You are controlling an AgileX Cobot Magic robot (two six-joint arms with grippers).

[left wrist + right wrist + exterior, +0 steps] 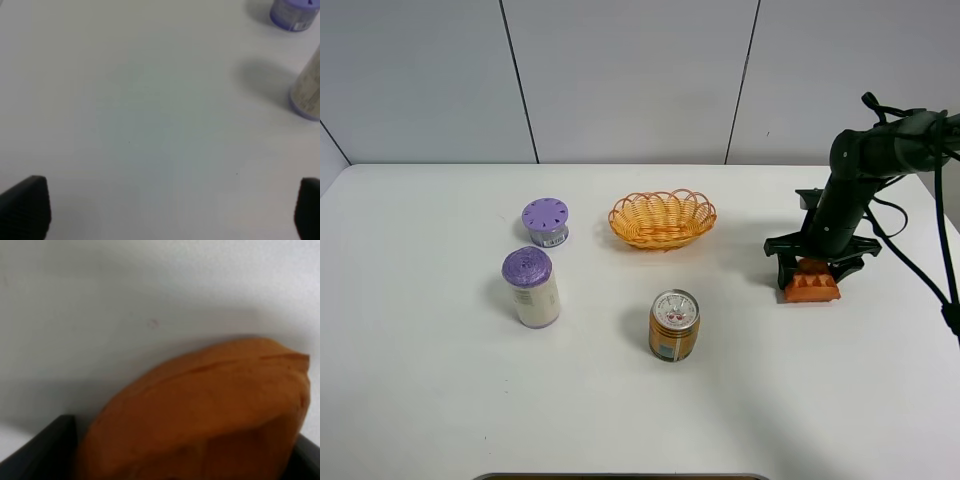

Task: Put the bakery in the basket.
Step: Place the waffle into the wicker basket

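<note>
Waffle piece (811, 284) is seen lying on the white table (440, 400) towards its right side, well apart from the basket (665, 237). It is straddled by the right gripper (817, 271), whose fingers are on either side of it. The left gripper (167, 207) is held wide open above bare tabletop.

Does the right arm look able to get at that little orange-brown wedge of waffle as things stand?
Probably yes: the right gripper straddles the orange-brown waffle wedge on the white table, a finger on each side, nothing between. Whether it grips yet is unclear.
</note>
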